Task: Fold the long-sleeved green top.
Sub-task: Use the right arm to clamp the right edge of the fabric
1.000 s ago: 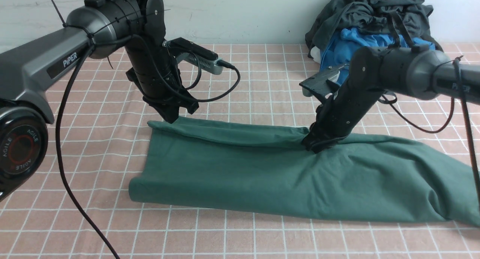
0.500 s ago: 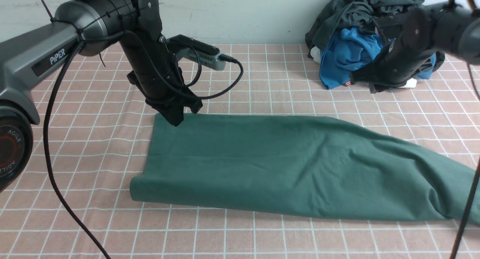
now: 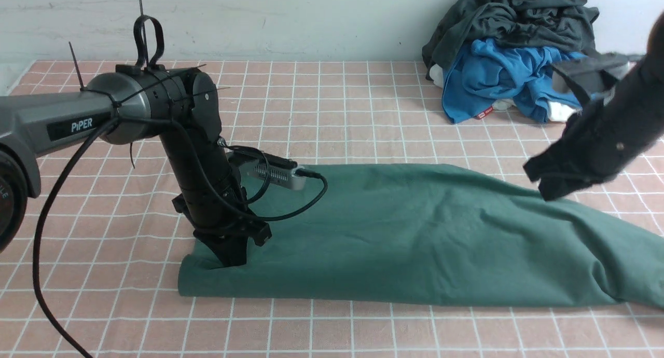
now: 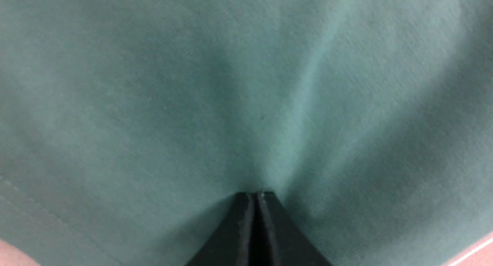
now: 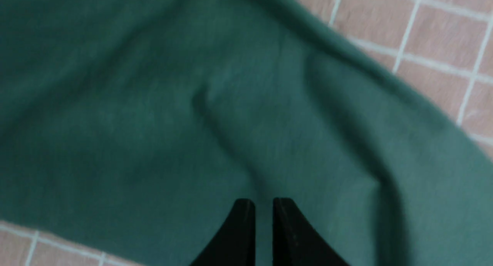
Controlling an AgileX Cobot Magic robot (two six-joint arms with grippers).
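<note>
Green long-sleeved top lying on checked tablecloth, spanning 8 to 4 o'clock. Left gripper at its 8 o'clock corner, jaws shut on nothing, tips against the fabric. Right gripper above its 3 o'clock part, jaws narrowly parted, empty.

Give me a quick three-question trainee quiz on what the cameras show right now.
1. True or false: the left gripper is shut on nothing, its tips against the green long-sleeved top at its near left corner.
2. The right gripper is: A clamped on the top; B above the top, holding nothing; C out of view.
3. Which garment lies under the dark grey garment?
Key: 1 true; 2 B; 3 the bright blue garment.
</note>
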